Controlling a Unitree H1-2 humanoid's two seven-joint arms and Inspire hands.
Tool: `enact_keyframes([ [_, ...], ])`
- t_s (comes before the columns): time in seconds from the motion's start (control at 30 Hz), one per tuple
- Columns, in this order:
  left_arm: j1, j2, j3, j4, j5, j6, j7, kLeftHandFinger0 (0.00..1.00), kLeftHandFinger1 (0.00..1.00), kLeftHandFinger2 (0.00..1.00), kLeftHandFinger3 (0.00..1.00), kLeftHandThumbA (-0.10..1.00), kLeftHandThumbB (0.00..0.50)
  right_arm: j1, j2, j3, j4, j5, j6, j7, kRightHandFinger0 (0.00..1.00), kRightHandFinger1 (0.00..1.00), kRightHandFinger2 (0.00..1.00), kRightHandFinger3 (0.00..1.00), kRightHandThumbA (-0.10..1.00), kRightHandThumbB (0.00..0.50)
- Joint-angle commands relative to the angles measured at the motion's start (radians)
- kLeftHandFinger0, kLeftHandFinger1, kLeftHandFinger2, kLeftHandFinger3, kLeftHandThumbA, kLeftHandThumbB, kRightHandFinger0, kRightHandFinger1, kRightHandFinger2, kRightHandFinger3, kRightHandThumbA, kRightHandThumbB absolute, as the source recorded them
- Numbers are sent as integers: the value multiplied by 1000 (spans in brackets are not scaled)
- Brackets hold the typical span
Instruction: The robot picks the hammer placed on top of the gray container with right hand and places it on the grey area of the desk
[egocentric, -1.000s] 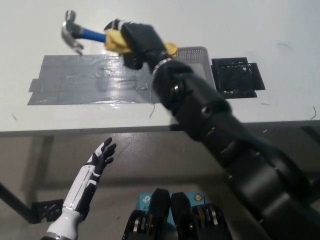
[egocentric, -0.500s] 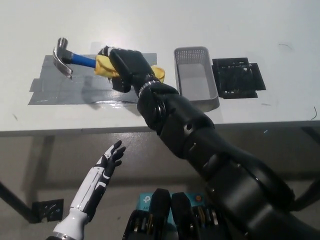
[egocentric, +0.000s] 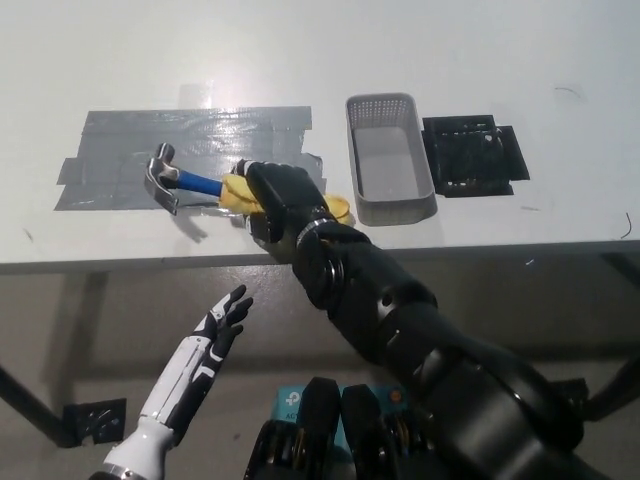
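1. The hammer (egocentric: 200, 186) is held by the black right hand (egocentric: 275, 200), whose fingers are wrapped around the yellow grip end of the handle.
2. The hammer's long axis runs roughly parallel to the desk's front edge, with the metal head pointing toward the desk's left end and the yellow grip reaching out past the hand toward the gray container (egocentric: 388, 158).
3. The head is seen low over the front part of the grey area (egocentric: 140, 160); whether it touches the tape cannot be told.
4. The release is judged to turn on the head being set flat inside the taped patch, not past its front margin.
5. The white left hand (egocentric: 218, 325) rests below the desk's front edge, fingers spread, holding nothing.
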Motion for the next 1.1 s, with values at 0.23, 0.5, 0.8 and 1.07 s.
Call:
enact_keyframes([
  [0.23,-29,11,-12,-32,2,11,-38,1000,1000,1000,1000,1000,96,-103,-35,-29,-45,63,25,164,1000,1000,1000,1000,996,500],
  [0.5,-32,9,-9,-35,5,20,-44,1000,1000,1000,1000,1000,96,-134,-60,-74,-86,104,-39,80,1000,1000,1000,1000,1000,500],
  [0.8,-63,8,-1,-24,7,8,-40,1000,1000,1000,1000,1000,71,-252,-93,-285,-239,304,-82,209,1000,1000,1000,1000,1000,500],
  [1.07,-168,-1,25,14,-7,-11,-25,1000,1000,1000,1000,1000,61,-319,-195,-445,-740,487,87,401,1000,1000,1000,1000,1000,500],
])
